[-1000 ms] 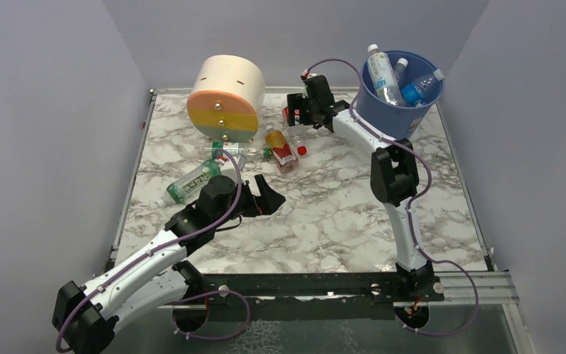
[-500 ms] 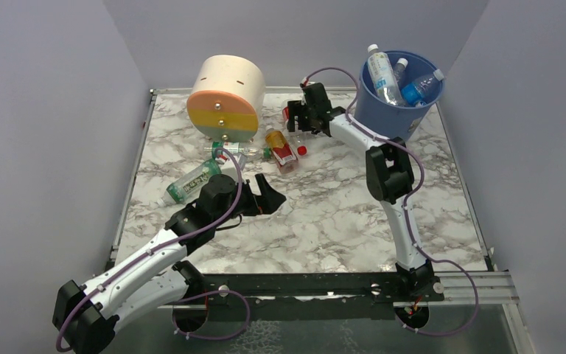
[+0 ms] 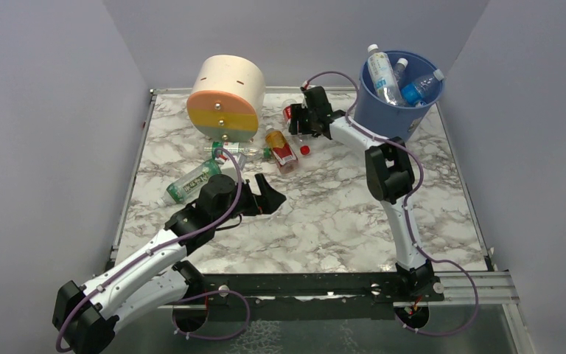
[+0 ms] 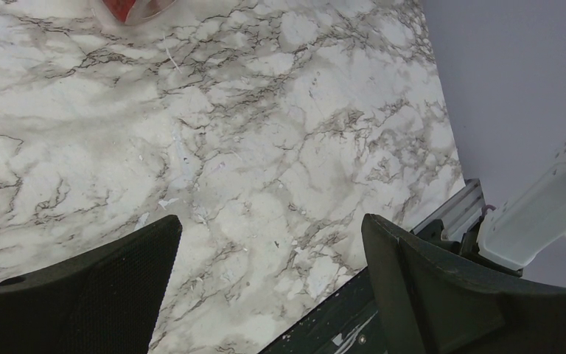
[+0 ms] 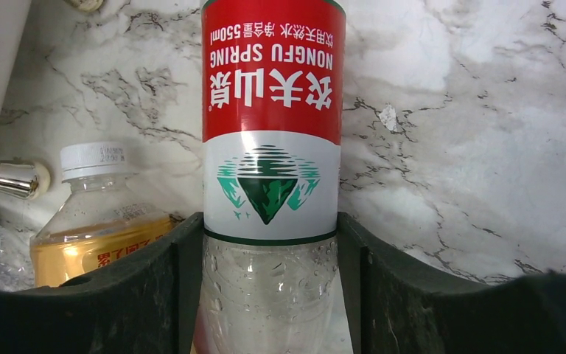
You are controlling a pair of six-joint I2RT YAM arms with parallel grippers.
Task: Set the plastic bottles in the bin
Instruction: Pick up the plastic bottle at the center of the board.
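The red-labelled Nongfu Spring bottle (image 5: 271, 147) lies on the marble bench (image 3: 324, 214) at the far side, between the blue bin (image 3: 383, 112) and the cream, orange and yellow cylinder (image 3: 225, 96). The right fingers (image 5: 155, 295) pinch it, one pressed against each side of its clear body just below the label. Just beside it lies an orange-tinted bottle (image 5: 96, 228) with a white cap. Three bottles (image 3: 385, 77) stand tilted in the bin. A green-labelled bottle (image 3: 191, 181) lies near the left edge. The left fingers (image 4: 81, 295) are spread wide over bare marble, holding nothing.
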